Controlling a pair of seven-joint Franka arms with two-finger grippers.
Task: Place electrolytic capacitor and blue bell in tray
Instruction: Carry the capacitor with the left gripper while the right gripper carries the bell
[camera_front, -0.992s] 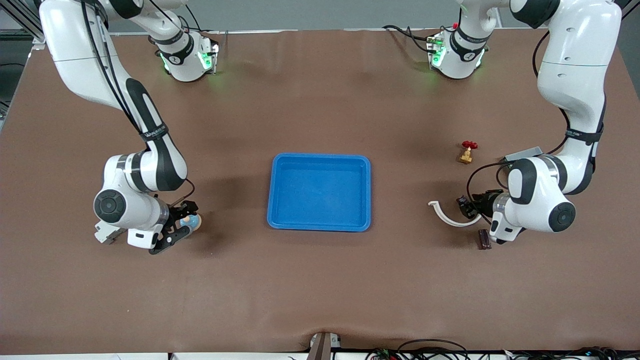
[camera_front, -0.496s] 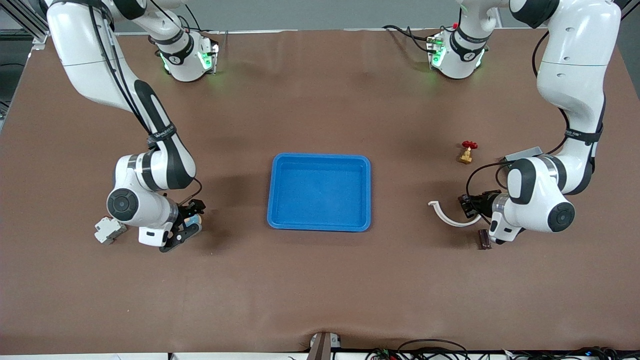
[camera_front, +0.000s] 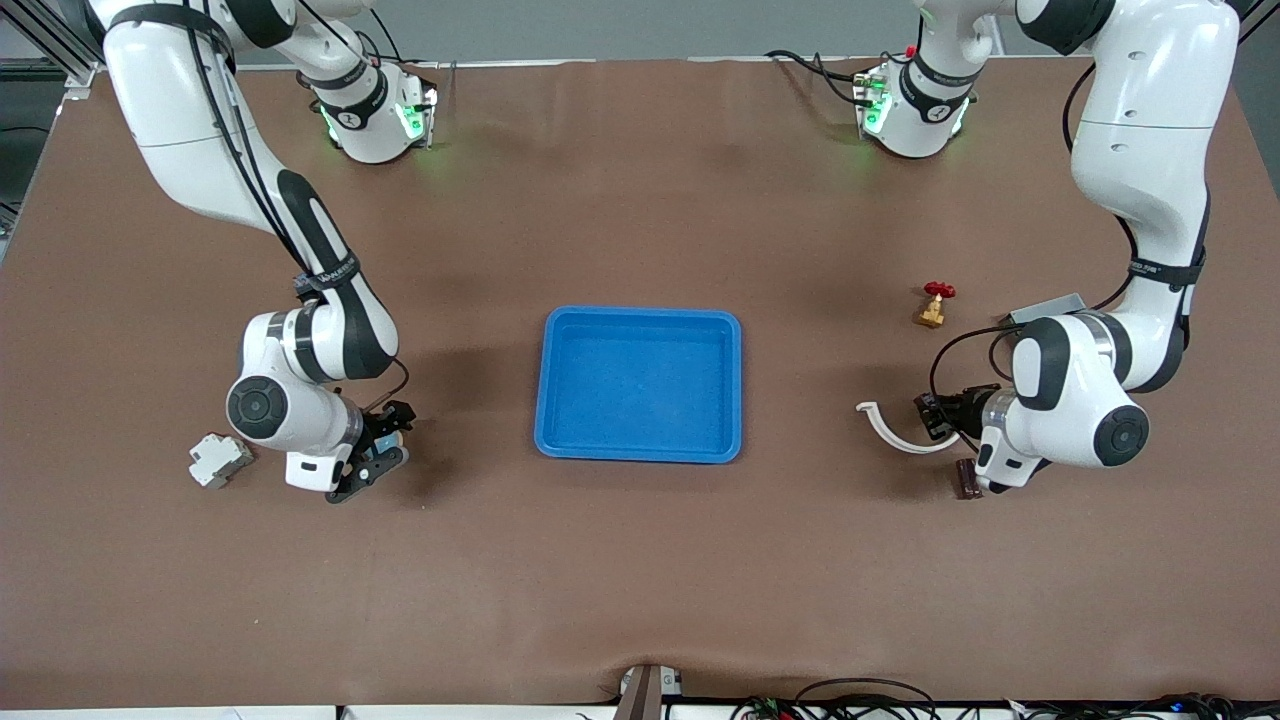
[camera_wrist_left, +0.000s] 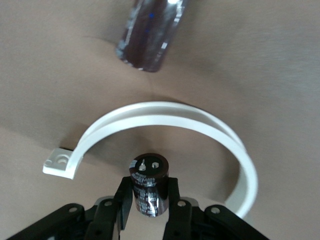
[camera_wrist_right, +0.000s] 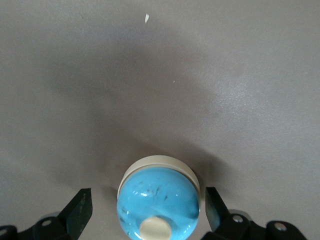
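Note:
The blue tray (camera_front: 640, 314) lies mid-table with nothing in it. My left gripper (camera_front: 928, 415) is low at the left arm's end of the table. In the left wrist view it (camera_wrist_left: 149, 186) is shut on the dark electrolytic capacitor (camera_wrist_left: 149, 175), which stands inside the arc of a white curved clip (camera_wrist_left: 165, 119). My right gripper (camera_front: 382, 447) is low at the right arm's end. It (camera_wrist_right: 147, 200) is open around the blue bell (camera_wrist_right: 158, 200), which has a cream base and button. A gap shows on each side of the bell.
The white clip (camera_front: 895, 430) lies beside the left gripper, and a dark brown cylinder (camera_front: 967, 478) lies nearer the camera. A brass valve with a red handle (camera_front: 935, 305) and a grey box (camera_front: 1048, 305) sit farther back. A small white block (camera_front: 218, 460) lies by the right arm.
The right arm has moved lower, and its open fingers now straddle the bell. The left gripper has closed on the capacitor.

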